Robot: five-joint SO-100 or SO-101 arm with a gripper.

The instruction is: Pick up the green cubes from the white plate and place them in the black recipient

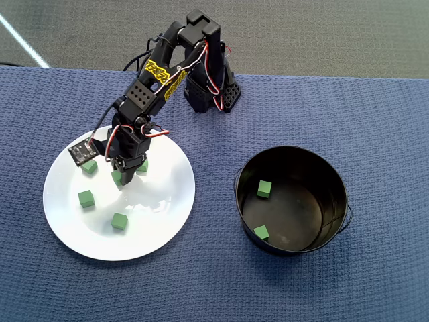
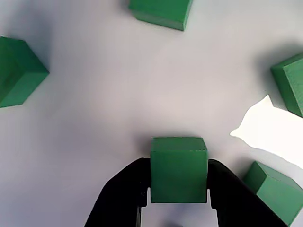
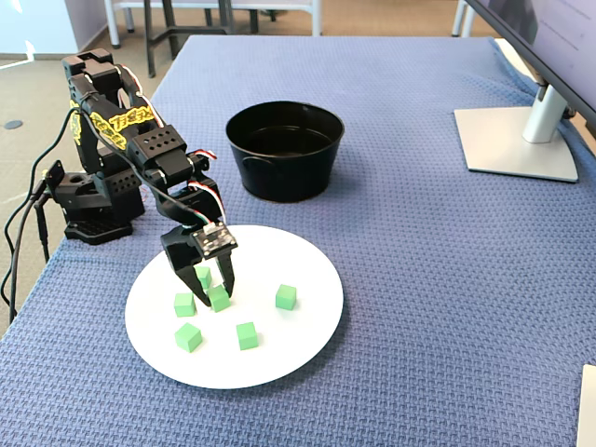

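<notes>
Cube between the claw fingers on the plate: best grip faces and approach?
Grip the green cube on its two opposite flat side faces, from straight above. In the wrist view it sits square between the fingers of the claw, flat on the white plate, with neighbouring cubes clear of the closing line.

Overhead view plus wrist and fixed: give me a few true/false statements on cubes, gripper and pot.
1. Two green cubes lie inside the black pot. True.
2. The gripper has a green cube between its fingers, down at the white plate. True.
3. The plate holds no cubes. False: six show on it in the fixed view, counting the one in the gripper.
4. The gripper hangs over the pot. False: it is over the plate.
5. A monitor stand sits on the blue cloth. True.
</notes>
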